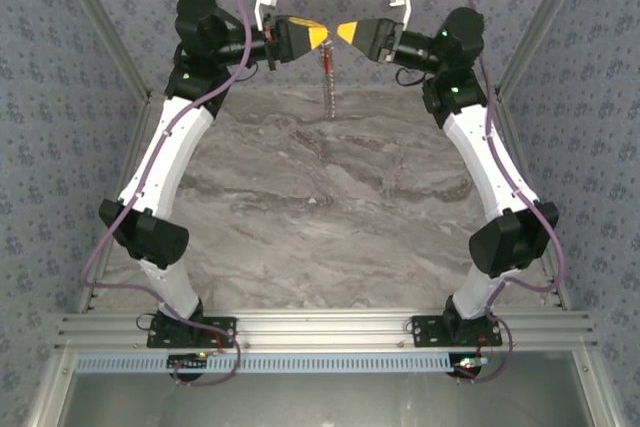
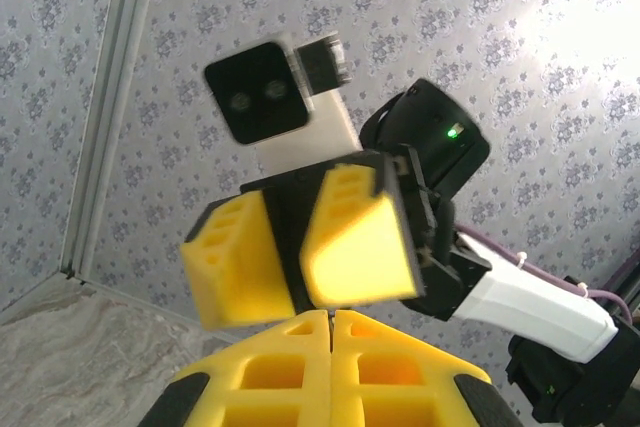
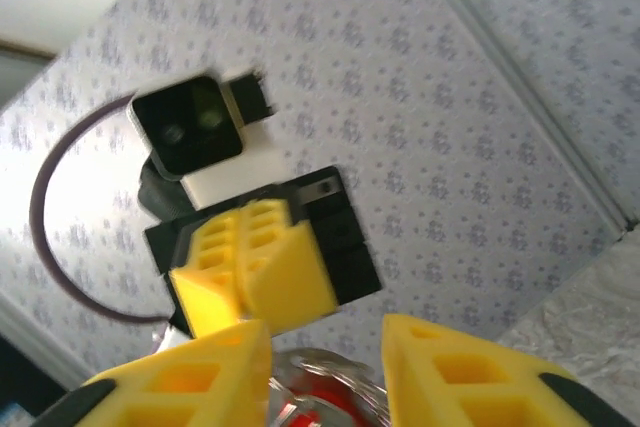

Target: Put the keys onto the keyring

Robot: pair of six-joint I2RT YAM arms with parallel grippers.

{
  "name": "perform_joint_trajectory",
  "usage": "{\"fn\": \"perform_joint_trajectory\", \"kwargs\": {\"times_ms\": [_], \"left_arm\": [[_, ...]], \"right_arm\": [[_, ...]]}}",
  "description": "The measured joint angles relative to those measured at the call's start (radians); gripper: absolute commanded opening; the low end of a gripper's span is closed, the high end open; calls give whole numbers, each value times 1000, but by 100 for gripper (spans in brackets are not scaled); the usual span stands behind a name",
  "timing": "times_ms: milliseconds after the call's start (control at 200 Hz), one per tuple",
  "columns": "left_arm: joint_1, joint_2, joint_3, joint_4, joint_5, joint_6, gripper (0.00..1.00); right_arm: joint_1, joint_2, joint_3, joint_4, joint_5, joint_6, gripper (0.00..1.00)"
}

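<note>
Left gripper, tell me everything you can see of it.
The left gripper has two yellow, hollow-ribbed fingers on a black body, with a black camera on a white mount beside it. Its jaws are shut into one wedge. It points sideways over the far end of the marbled table, nearly tip to tip with the right gripper. The keyring, a pale strand red at its top, hangs below the tips; whether it is pinched is unclear.

Evenly lit from above; wrist views glary and slightly blurred.

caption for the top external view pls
left claw and right claw face tip to tip, red key and keyring dangling below them
</note>
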Motion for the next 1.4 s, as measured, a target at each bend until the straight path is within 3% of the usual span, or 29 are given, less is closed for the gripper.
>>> {"fn": "perform_joint_trajectory", "kwargs": {"times_ms": [145,370,879,1404], "left_arm": [[-1,0,0,31,-25,-2,0],[-1,0,-2,87,-43,-26,0],[-1,0,-34,161,-68,-84,0],[-8,-10,-49,177,-68,-91,0]], "right_arm": [[-65,-37,-111,79,37,68,49],[-27,-143,-192,23,102,9,52],[124,-218,-183,-270,275,-270,53],[154,-203,-145,-322,384,-331,52]]}}
